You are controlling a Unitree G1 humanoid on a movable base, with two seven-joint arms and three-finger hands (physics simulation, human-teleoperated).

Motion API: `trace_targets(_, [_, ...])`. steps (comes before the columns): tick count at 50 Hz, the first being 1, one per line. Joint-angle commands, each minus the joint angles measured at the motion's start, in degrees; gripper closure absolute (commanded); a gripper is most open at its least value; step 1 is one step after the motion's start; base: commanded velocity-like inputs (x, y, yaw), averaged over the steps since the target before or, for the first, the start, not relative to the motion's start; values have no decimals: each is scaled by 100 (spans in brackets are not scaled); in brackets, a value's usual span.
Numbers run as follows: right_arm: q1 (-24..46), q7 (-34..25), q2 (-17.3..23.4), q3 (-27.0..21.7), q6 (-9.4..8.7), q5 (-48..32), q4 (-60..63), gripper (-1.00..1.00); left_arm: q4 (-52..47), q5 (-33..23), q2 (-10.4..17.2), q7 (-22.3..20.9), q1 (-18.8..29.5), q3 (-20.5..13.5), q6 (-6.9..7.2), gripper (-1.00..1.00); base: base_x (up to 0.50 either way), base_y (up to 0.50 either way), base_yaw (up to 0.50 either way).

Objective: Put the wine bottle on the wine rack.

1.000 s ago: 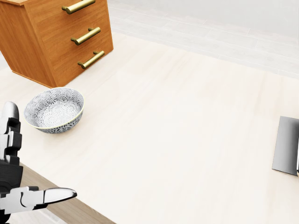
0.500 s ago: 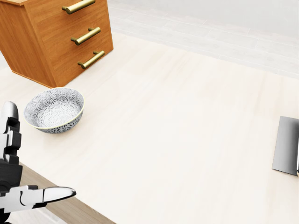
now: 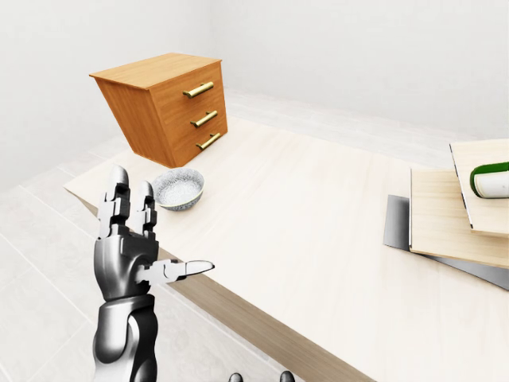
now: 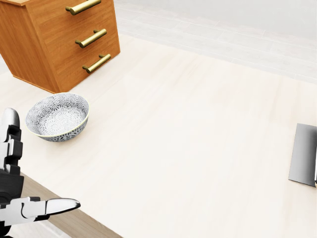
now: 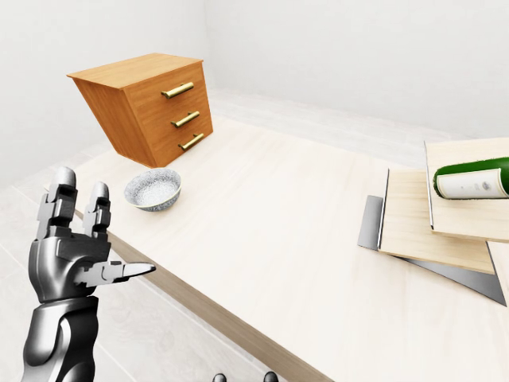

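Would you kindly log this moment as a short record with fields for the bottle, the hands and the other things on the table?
wine bottle: green, lying on its side on stacked boards, right edge of right-eye view
left hand: open, raised at the table's near edge, holding nothing
right hand: only fingertips in view, at the bottom edge
bowl: patterned, beside the wooden drawer unit
wine rack: not identifiable

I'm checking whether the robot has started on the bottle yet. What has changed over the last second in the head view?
Almost nothing. The left hand sits open at the view's lower left, its thumb tip only a hair lower. The bowl, the drawer chest and the table are unchanged, and the camera has not moved. Nothing was grasped or released.
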State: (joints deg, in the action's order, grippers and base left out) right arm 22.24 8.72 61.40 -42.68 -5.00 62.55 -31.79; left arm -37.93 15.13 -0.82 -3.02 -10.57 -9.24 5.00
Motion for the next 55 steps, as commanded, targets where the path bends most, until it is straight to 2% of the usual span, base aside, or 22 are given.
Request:
trace_targets(1, [-161, 139, -52, 124, 0, -390, -212, 100, -12, 4, 1, 5, 0, -5, 0, -100, 0, 0, 0])
trace_targets(21, [-276, 230, -34, -12, 0, -399, -206, 100, 40, -2, 3, -12, 8, -6, 0, -100, 0, 0, 0])
trace_targets(24, [-324, 209, -25, -60, 0, -404, -246, 87, 35, 16, 11, -11, 19, -35, 0, -100, 0, 0, 0])
trace_targets(30, [-421, 216, -3, -144, 0, -409, -227, 86, -74, 0, -4, 24, -16, 1, 0, -100, 0, 0, 0])
trace_targets(33, [-479, 215, -5, -206, 0, -391, -191, 78, -160, 5, -10, 46, -34, 17, 0, -100, 0, 0, 0])
trace_targets(34, [-517, 214, -9, -243, 0, -390, -188, 59, -199, 11, -12, 56, -43, 18, 0, -100, 0, 0, 0])
trace_targets(35, [-536, 210, -15, -258, 0, -388, -175, 53, -211, 7, -11, 58, -46, 21, 0, -100, 0, 0, 0])
trace_targets(39, [-599, 211, -34, -319, 0, -383, -151, 44, -211, 9, -14, 56, -47, 15, 0, -100, 0, 0, 0])
trace_targets(42, [-675, 191, -61, -370, 0, -398, -131, 11, -202, 0, -19, 51, -51, 22, 0, -100, 0, 0, 0])
trace_targets(55, [-898, 150, -123, -600, 0, -435, -30, 2, -225, -14, -25, 56, -54, 34, 0, -100, 0, 0, 0])
